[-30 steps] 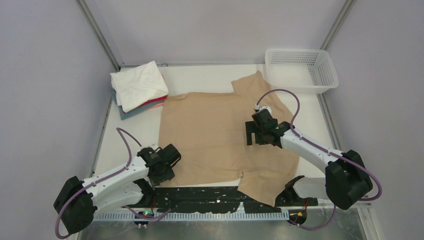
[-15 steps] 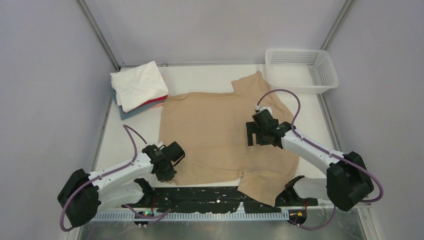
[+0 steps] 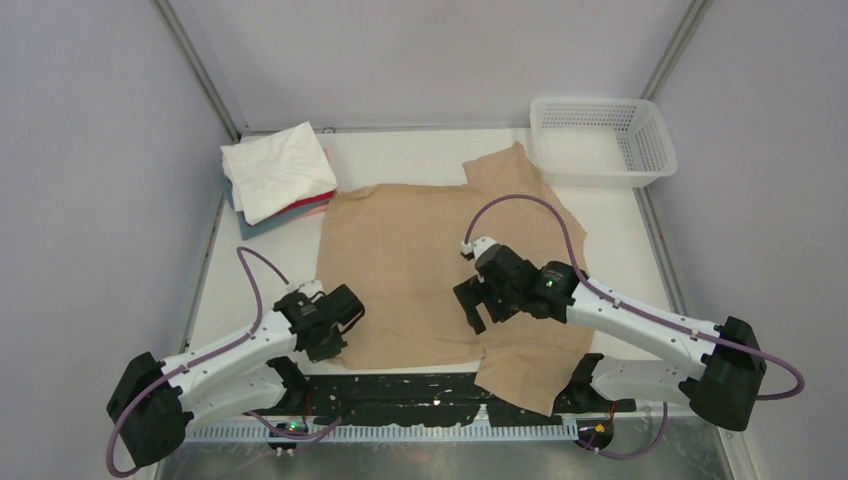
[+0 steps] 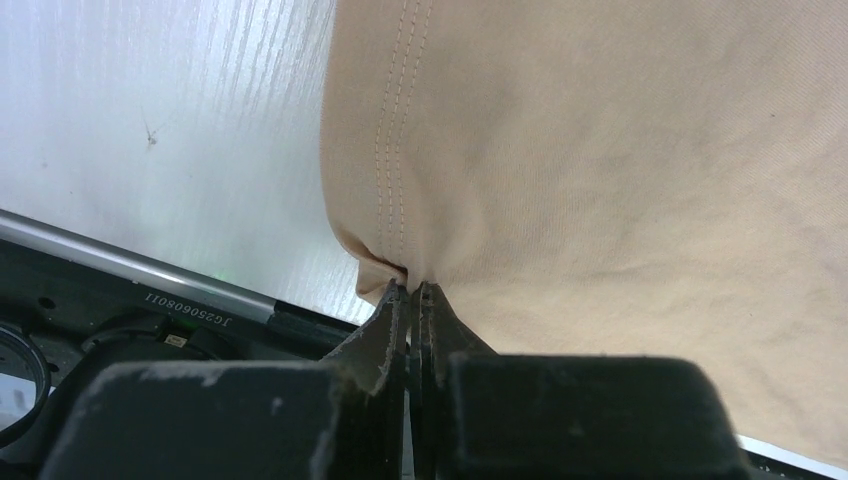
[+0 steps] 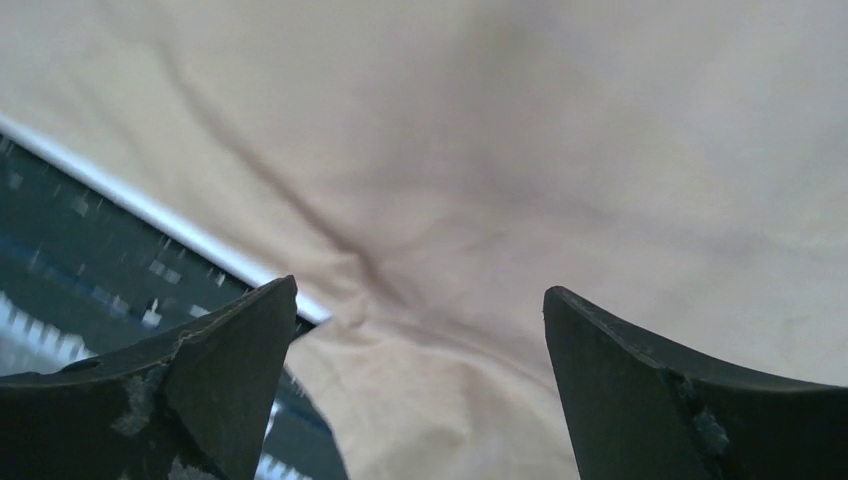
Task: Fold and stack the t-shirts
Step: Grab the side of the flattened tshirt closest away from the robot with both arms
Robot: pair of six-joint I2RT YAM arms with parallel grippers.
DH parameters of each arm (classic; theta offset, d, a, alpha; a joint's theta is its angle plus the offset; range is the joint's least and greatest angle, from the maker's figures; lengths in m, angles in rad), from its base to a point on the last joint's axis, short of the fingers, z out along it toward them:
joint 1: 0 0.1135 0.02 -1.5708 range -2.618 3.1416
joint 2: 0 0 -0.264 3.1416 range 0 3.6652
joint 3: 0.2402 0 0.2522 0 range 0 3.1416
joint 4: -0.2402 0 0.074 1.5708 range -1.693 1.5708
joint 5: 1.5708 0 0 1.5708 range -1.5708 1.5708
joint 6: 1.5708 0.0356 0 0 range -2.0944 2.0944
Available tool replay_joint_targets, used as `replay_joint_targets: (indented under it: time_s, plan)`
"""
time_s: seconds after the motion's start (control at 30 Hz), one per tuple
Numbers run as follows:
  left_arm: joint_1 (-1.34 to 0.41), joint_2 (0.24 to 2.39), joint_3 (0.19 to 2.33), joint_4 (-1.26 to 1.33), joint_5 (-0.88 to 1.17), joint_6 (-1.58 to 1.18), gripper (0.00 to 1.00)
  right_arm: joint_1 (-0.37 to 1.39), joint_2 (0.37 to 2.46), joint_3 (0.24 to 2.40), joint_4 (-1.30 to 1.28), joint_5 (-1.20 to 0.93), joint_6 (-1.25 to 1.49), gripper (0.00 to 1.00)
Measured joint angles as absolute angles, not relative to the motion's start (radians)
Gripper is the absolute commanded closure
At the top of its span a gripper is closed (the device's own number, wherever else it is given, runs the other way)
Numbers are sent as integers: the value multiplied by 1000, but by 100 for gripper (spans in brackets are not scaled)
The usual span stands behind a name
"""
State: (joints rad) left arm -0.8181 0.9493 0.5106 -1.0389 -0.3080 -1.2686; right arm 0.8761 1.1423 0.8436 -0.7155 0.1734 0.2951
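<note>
Top view: 2 robot arms at a tan t-shirt [image 3: 400,250] spread on a white table [image 3: 410,150].
Shirt lies flat, centre of frame; one sleeve points to upper right, the other droops over the table's near edge at lower centre-right onto a black rail [image 3: 400,392]. White mesh basket [image 3: 650,140] sits upper right, just beside the upper sleeve. Stack of folded shirts [image 3: 278,172], upper left: white on top, w/ red-pink & grey-blue edges under it. Right gripper [image 3: 482,312], lower centre, hangs over the shirt, fingers wide apart, nothing between them. Left gripper [image 4: 412,292], lower left, fingers pressed together, clamped on the shirt's stitched hem corner.
</note>
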Motion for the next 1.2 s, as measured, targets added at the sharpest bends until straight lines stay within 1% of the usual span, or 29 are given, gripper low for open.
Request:
replay_joint_targets:
  time_s: [0.1, 0.2, 0.33, 0.43, 0.5, 0.67, 0.77, 0.9, 0.97, 1.03, 1.07, 1.1, 1.2]
  plan:
    - [-818, 949, 511, -1038, -313, -1249, 100, 941, 1126, 839, -772, 48, 297, 12]
    - [-818, 954, 511, -1037, -314, -1239, 100, 952, 1126, 802, -869, -30, 326, 16]
    - [-818, 966, 514, -1036, -314, -1221, 100, 966, 1130, 752, -957, -83, 351, 22]
    - [-818, 976, 521, -1034, -314, -1213, 100, 1000, 1161, 734, -1024, -123, 358, 31]
    - [-818, 984, 522, -1031, -314, -1205, 100, 1023, 1182, 734, -1049, -148, 357, 33]
    - [-818, 1011, 525, -1024, -313, -1195, 100, 1065, 1186, 694, -1040, -254, 348, 35]
    - [-818, 1026, 532, -1024, -313, -1194, 100, 1092, 1214, 659, -1024, -303, 345, 33]
    - [-818, 1033, 538, -1023, -313, -1192, 100, 1113, 1288, 635, -1004, -303, 344, 34]
    - [-818, 1033, 538, -1023, -313, -1192, 100, 1117, 1309, 624, -990, -298, 347, 35]
    - [-818, 1033, 538, -1023, -313, -1192, 100, 1120, 1322, 619, -980, -287, 357, 40]
    - [-818, 1033, 538, -1023, -313, -1192, 100, 1123, 1328, 619, -976, -281, 366, 45]
    - [-818, 1033, 538, -1023, -314, -1192, 100, 1127, 1333, 619, -970, -272, 375, 48]
    - [-818, 1031, 538, -1023, -314, -1192, 100, 1142, 1350, 618, -949, -240, 402, 63]
